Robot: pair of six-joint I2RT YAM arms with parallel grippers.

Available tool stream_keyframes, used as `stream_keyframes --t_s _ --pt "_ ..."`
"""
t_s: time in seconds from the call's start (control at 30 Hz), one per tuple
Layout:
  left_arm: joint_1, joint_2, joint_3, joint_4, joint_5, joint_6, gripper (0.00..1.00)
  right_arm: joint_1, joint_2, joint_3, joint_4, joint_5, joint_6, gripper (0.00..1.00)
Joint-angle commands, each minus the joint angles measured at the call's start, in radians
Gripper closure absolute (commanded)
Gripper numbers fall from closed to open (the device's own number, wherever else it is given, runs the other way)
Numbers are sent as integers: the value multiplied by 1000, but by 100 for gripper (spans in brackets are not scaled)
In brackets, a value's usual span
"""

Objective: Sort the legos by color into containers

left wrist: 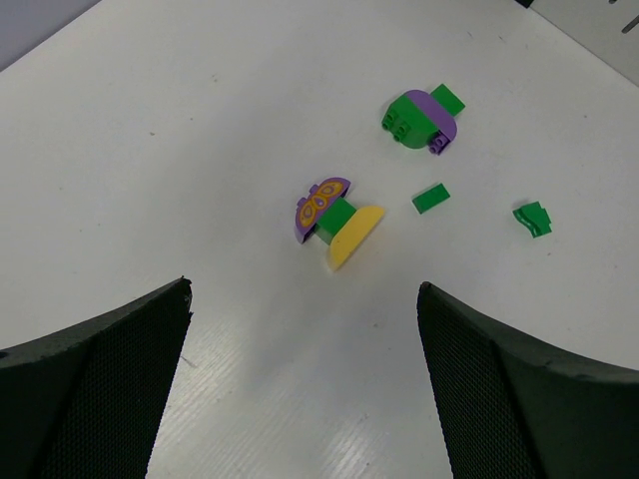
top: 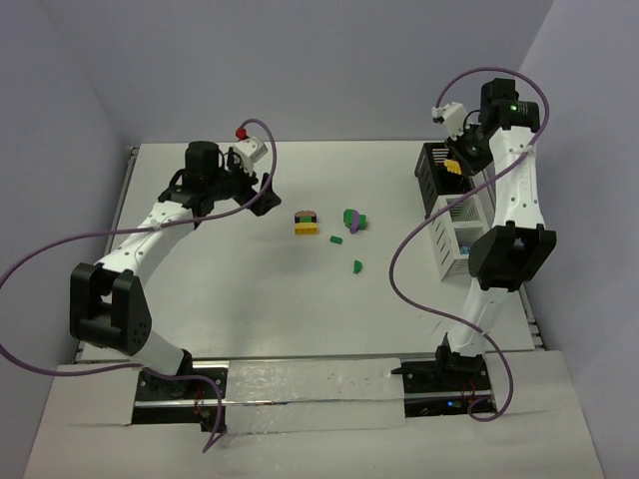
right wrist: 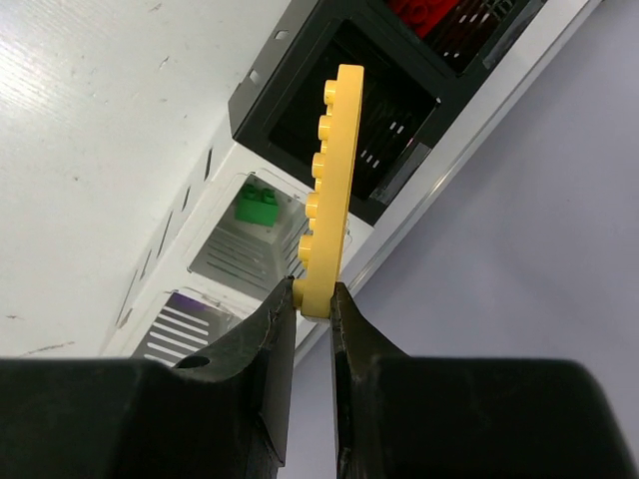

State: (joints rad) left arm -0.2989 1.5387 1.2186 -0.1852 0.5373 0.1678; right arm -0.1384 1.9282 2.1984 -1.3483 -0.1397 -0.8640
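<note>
My right gripper (right wrist: 314,297) is shut on a flat yellow lego plate (right wrist: 327,190), held edge-up above the black section (right wrist: 339,120) of the container rack (top: 451,215); the plate also shows in the top view (top: 454,168). A green lego (right wrist: 257,205) lies in a white compartment and a red one (right wrist: 424,12) in a black compartment. My left gripper (left wrist: 303,344) is open and empty, above the table left of a purple, green and yellow cluster (left wrist: 334,217). A green and purple cluster (left wrist: 420,117) and two green pieces (left wrist: 430,198) (left wrist: 533,218) lie further right.
The white table (top: 250,289) ends at a purple wall behind and on both sides. The rack stands along the right edge. Purple cables loop off both arms.
</note>
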Motion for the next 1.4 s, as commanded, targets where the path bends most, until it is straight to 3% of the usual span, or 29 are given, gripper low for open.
stream_keyframes --t_s 0.0,0.47,0.77,0.87,0.97,1.23,1.37 --pt "-3 -17 -5 16 -13 39 1 18 -23 -43 -7 68 -23 100" --pt "-2 33 55 21 -70 33 1 50 115 -2 85 185 14 98" --pt "10 97 91 2 -4 62 1 67 217 88 101 227 20 74" --pt "14 145 111 -36 78 130 1 69 224 86 106 230 23 55" --pt "17 203 167 -93 121 200 3 69 219 74 115 230 30 45" --pt "11 370 334 -177 211 289 9 81 193 133 82 192 71 40" --pt "-35 449 412 -170 141 259 10 100 120 135 81 147 143 35"
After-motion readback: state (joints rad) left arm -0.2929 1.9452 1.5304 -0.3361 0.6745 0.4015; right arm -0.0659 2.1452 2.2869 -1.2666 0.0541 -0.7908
